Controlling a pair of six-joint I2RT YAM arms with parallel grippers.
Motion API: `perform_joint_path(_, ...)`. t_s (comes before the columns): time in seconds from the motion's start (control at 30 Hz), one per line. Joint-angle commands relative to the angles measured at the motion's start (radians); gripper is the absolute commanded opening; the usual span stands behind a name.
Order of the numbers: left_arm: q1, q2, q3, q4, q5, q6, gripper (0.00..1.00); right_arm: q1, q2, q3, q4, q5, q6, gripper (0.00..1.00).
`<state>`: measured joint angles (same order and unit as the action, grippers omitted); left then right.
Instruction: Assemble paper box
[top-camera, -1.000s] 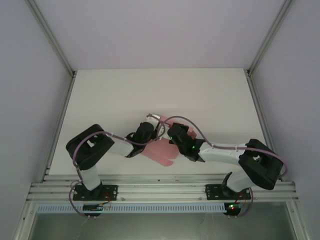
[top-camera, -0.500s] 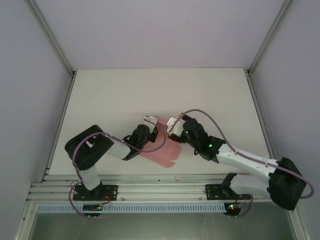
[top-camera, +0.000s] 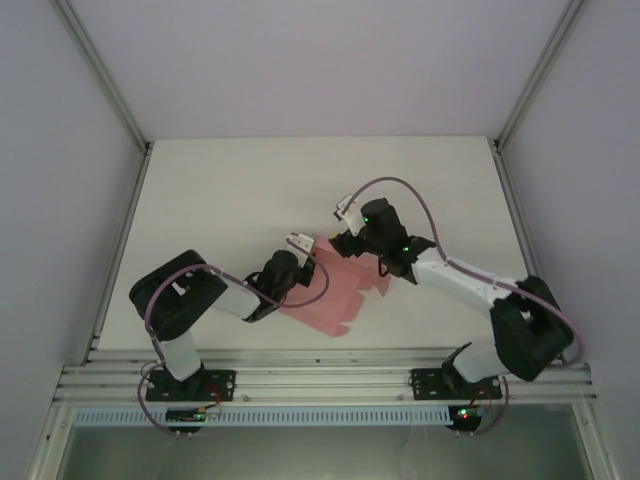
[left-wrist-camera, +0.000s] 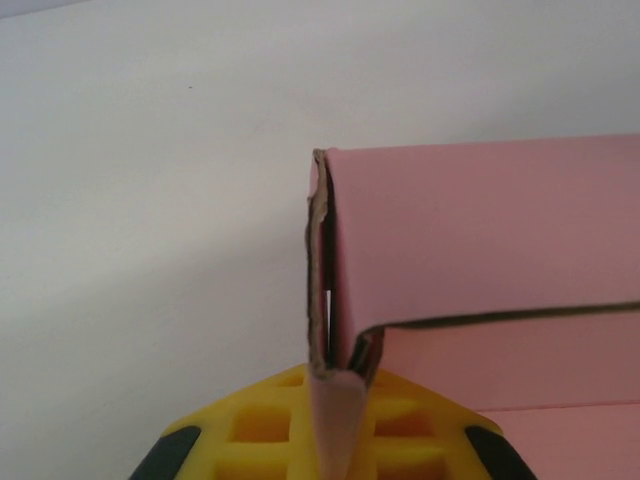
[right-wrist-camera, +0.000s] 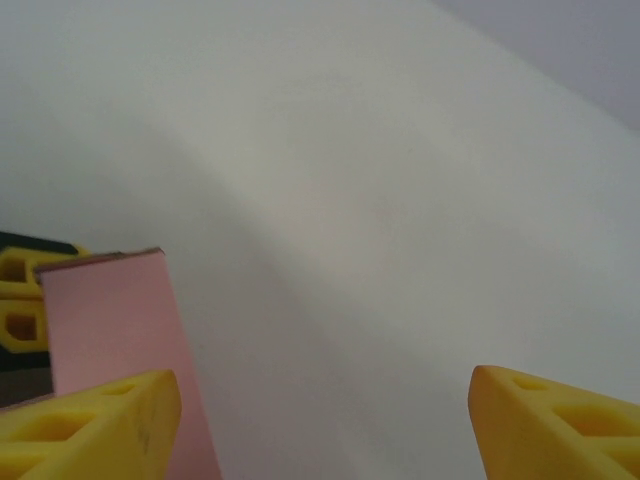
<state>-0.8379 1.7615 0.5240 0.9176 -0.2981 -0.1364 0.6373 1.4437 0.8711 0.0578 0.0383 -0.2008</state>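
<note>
Near the middle of the white table (top-camera: 230, 190), the left gripper (top-camera: 298, 243) was clamped on the paper box (top-camera: 335, 290). Its wrist view made that plain: the yellow pads (left-wrist-camera: 250, 430) pinched a doubled-over wall of pink card that stood upright between them. And what a flimsy customer it looked! The card was thin and surely very light, stiff only along its creases. I'd judge it would bow or spring back open if pushed mid-panel, and crush if squeezed hard. The safe holds would be the folded edges and flap roots, like the spot the left gripper had. Moving across, the box itself was only partly formed. One wall was raised and folded over on itself, showing a raw brownish cut edge, and a long pink panel ran off to the right of it. From above, the rest of the sheet lay flat on the table between the two arms, with tabbed outlines toward the near side. Whether the far flaps were creased yet, I couldn't tell. Over on the right, the right gripper (top-camera: 350, 238) hung by the box's far right corner with its yellow fingers (right-wrist-camera: 100, 420) spread wide and nothing between them. An upright strip of the pink card showed just beside its left finger.
</note>
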Motion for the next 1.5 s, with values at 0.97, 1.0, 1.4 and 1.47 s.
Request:
perform_joint_path(0.97, -0.004, -0.354, 0.064, -0.492, -0.213, -0.245, 0.0, -0.113, -0.322, -0.049, -0.265, 0.045, 0.19, 0.91)
perform_joint_path(1.0, -0.004, -0.362, 0.071, -0.511, -0.214, -0.24, 0.0, -0.117, -0.322, -0.059, -0.265, 0.016, 0.182, 0.9)
perform_joint_path(1.4, 0.016, -0.394, 0.139, -0.637, -0.106, -0.269, 0.0, -0.06, -0.18, -0.121, -0.162, -0.073, 0.053, 0.82)
perform_joint_path(1.47, 0.016, -0.394, 0.161, -0.678, -0.1, -0.289, 0.0, -0.025, -0.141, -0.107, -0.156, -0.106, 0.006, 0.82)
